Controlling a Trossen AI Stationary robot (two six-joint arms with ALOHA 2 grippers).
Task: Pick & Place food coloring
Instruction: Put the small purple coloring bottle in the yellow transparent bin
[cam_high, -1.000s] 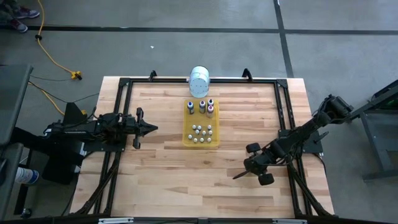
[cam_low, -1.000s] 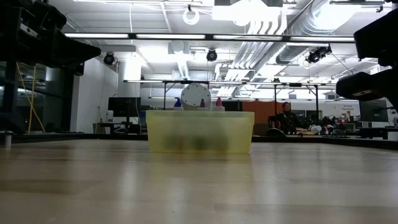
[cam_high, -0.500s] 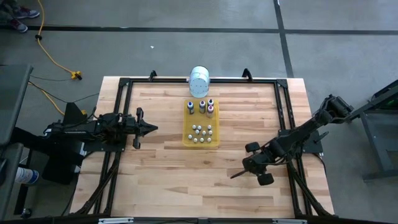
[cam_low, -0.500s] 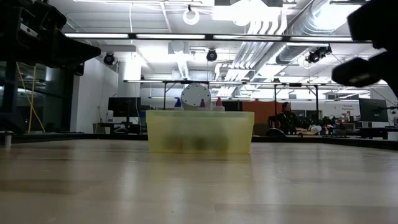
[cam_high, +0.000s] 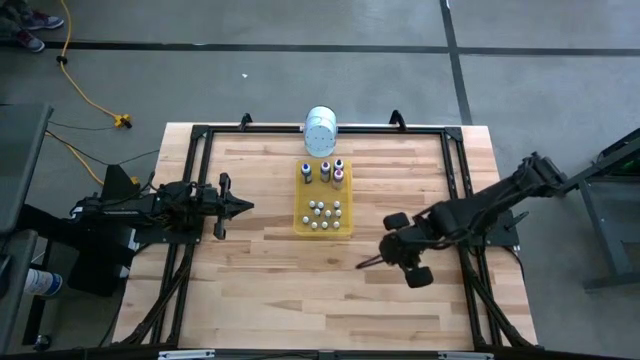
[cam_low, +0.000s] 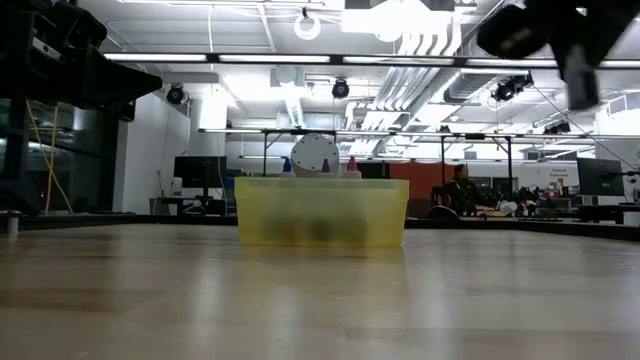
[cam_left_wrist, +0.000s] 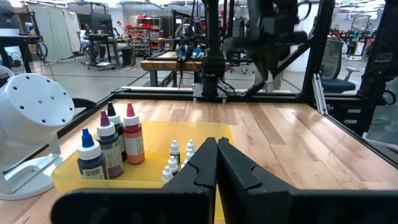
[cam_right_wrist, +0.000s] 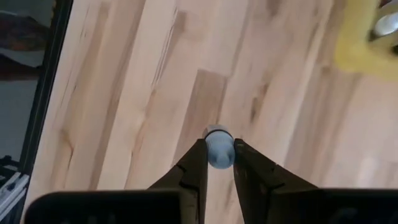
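The yellow tray (cam_high: 323, 222) sits in the far middle of the table. It holds four taller bottles (cam_high: 322, 170) with dark and reddish bodies at its far end, and several tiny white-capped bottles (cam_high: 325, 212) nearer. The left wrist view shows the taller bottles (cam_left_wrist: 112, 146) and the tiny bottles (cam_left_wrist: 177, 158) standing upright in the tray. My right gripper (cam_high: 366, 263) hangs over the wood to the right of the tray's near corner, shut on one tiny food coloring bottle (cam_right_wrist: 218, 149). My left gripper (cam_high: 246, 206) waits shut to the left of the tray, its fingertips (cam_left_wrist: 216, 149) together. My right gripper pinches a tiny pale bottle between its two fingertips (cam_right_wrist: 198, 158). The bottle's rounded whitish end (cam_right_wrist: 217, 135) pokes out just past them. The fingers slant down toward the table's left. The bottle is lifted clear of the wood below it.
A large white cylindrical container (cam_high: 321, 128) with small holes in its face lies at the far edge behind the tray. A black frame (cam_high: 200, 135) runs along the table's sides. Bare wood lies across the near half (cam_high: 300, 290).
My right arm has swung toward the table's left, bringing its gripper closer to the tray's near right corner. In the low view it has climbed higher. The fingers have closed a little. The left arm and the tray have not moved.
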